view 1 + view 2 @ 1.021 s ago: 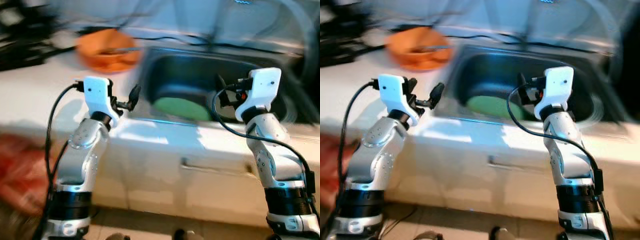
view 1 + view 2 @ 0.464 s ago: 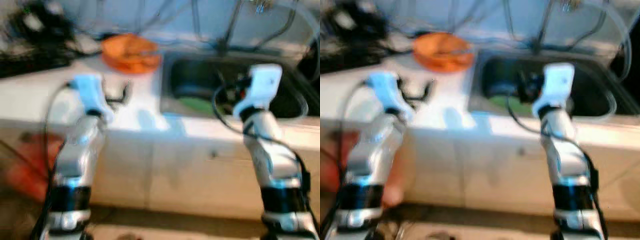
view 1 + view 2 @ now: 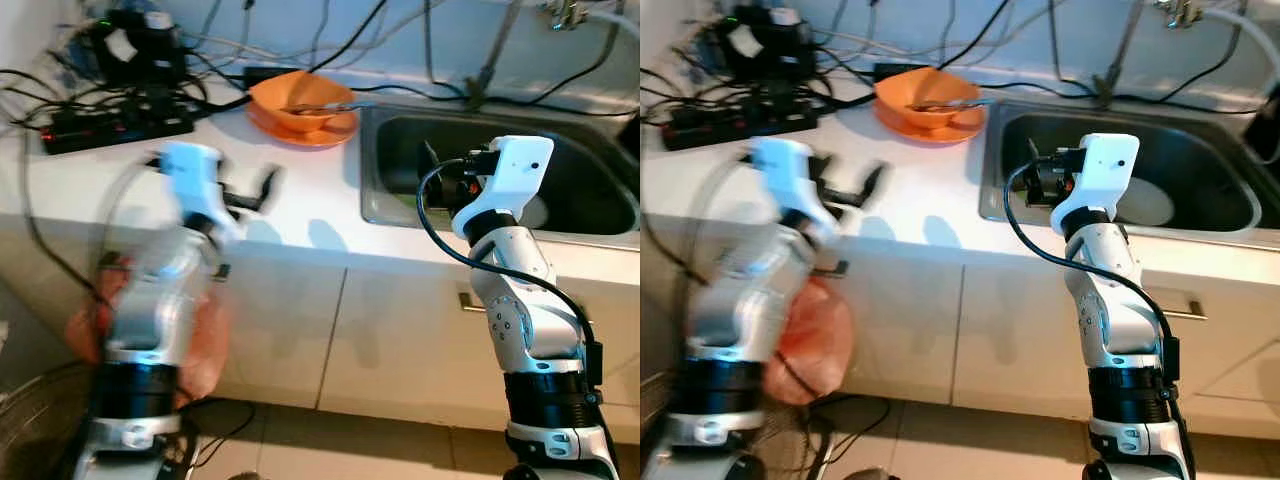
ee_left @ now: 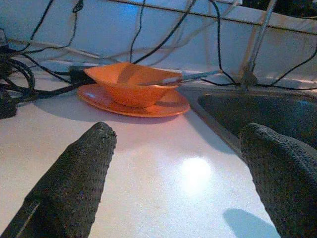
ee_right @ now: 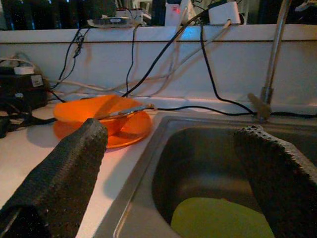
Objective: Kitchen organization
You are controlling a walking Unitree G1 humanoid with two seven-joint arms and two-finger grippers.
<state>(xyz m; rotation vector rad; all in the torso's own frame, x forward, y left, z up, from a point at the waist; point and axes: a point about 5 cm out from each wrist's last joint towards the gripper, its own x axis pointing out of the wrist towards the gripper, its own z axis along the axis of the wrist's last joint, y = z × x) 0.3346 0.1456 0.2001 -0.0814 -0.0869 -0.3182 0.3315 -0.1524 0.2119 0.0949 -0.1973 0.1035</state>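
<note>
The left gripper [image 3: 262, 192] hovers over the white counter [image 3: 300, 190], on the near side of the orange bowl [image 3: 298, 97] and well short of it; its two black fingers [image 4: 74, 183] are spread wide with nothing between them. Its arm is blurred in the head views. Seen from the left wrist, the bowl sits on an orange plate [image 4: 168, 105] straight ahead of the gap between the fingers, and a metal utensil [image 4: 173, 79] lies across the bowl's rim, pointing toward the sink [image 3: 590, 215].

Left of the bowl, at the back of the counter, lies a black power strip [image 3: 110, 125] amid a tangle of black cables [image 3: 40, 85]. Below the counter edge, left of the bowl, a reddish bag [image 3: 810, 340] hangs against the cabinet front [image 3: 390, 330].

The steel sink begins just right of the bowl and plate. The right gripper [image 3: 432, 180] is held above the sink's left part, right of the bowl, fingers [image 5: 59, 178] likewise wide apart and empty. In the right wrist view a yellow-green plate [image 5: 220, 218] lies on the sink floor, and a faucet [image 5: 270, 59] rises behind the basin against the white backsplash [image 5: 163, 59], right of the bowl.
</note>
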